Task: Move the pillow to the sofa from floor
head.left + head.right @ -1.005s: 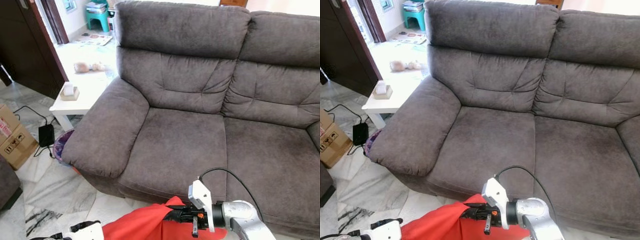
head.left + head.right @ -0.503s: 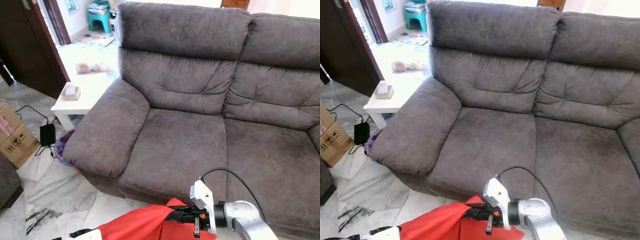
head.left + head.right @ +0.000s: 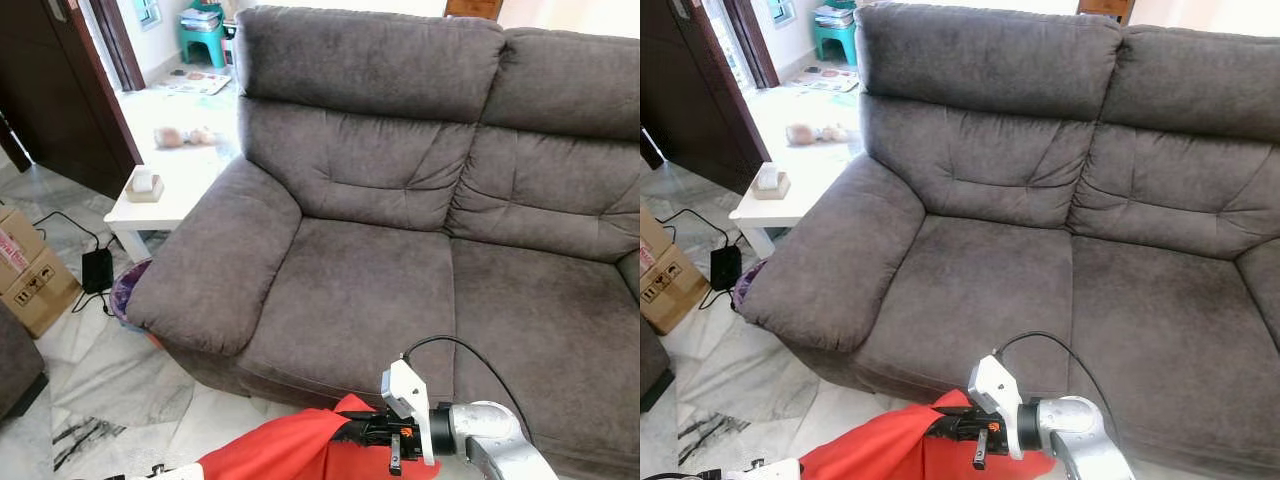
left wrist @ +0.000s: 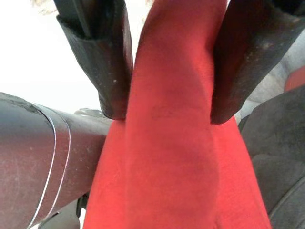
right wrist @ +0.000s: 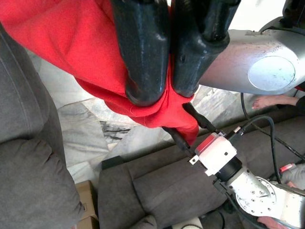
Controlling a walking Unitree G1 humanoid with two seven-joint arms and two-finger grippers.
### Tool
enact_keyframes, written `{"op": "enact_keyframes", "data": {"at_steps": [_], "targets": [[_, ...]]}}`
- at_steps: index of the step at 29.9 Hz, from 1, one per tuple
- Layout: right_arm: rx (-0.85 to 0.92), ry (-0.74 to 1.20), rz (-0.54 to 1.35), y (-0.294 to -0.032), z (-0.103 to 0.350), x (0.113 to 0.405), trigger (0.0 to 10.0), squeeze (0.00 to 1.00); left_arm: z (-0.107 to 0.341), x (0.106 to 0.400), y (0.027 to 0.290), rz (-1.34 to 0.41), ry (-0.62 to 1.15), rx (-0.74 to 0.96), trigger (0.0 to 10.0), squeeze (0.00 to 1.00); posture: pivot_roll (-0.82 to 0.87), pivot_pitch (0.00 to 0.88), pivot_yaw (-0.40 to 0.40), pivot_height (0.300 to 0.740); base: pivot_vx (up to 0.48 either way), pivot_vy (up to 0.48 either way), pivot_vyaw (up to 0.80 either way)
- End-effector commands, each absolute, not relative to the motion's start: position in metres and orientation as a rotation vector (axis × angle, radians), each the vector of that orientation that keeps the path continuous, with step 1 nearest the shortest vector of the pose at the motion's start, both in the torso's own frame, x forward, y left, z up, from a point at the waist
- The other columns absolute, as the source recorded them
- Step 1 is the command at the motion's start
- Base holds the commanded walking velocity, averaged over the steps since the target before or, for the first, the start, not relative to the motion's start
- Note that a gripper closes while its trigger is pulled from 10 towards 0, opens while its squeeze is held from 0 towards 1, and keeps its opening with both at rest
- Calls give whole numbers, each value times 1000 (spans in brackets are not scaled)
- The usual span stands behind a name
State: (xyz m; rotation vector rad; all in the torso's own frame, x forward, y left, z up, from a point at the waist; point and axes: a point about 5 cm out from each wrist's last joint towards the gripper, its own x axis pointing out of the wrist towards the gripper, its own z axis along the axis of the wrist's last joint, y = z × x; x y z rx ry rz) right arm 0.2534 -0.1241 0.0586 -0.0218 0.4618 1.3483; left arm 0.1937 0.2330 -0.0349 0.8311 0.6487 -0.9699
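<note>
1. Gripping the red pillow (image 3: 285, 455) with both tools, I hold it low in front of the grey sofa (image 3: 400, 210), just short of the seat's front edge.
2. My right tool (image 3: 352, 432) is pinched tight on the pillow's corner nearest the sofa; in the right wrist view its two black fingers (image 5: 143, 57) press together with red fabric bunched between them.
3. My left tool (image 4: 167, 109) clamps a thick fold of the same pillow, a finger on each side of the cloth, on the end of the pillow farther from the sofa.
4. A black cable (image 3: 470, 355) loops up from my right wrist in front of the sofa seat.
5. Beside the sofa's left armrest stands a white side surface (image 3: 170, 185) carrying a small box-like thing (image 3: 143, 183).
6. Further from the sofa, on the marble floor (image 3: 110, 380), sit a cardboard box (image 3: 30, 275) and a black adapter (image 3: 96, 270) with its cord.
</note>
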Motion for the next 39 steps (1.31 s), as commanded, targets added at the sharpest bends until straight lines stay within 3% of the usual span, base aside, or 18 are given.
{"op": "enact_keyframes", "data": {"at_steps": [1, 17, 39], "targets": [[-17, 340, 1395, -115, 78, 257, 10000, 0, -38, 187, 241, -989, 691, 860, 0, 0, 119, 100, 6, 740, 0, 0, 0], [-24, 342, 1390, -115, 76, 257, 10000, 0, -40, 188, 242, -999, 685, 975, 0, 0, 115, 98, 10, 740, 0, 0, 0], [-25, 335, 1358, -113, 73, 259, 10000, 0, -29, 207, 233, -857, 541, 923, 0, 0, 121, 98, 7, 740, 0, 0, 0]]}}
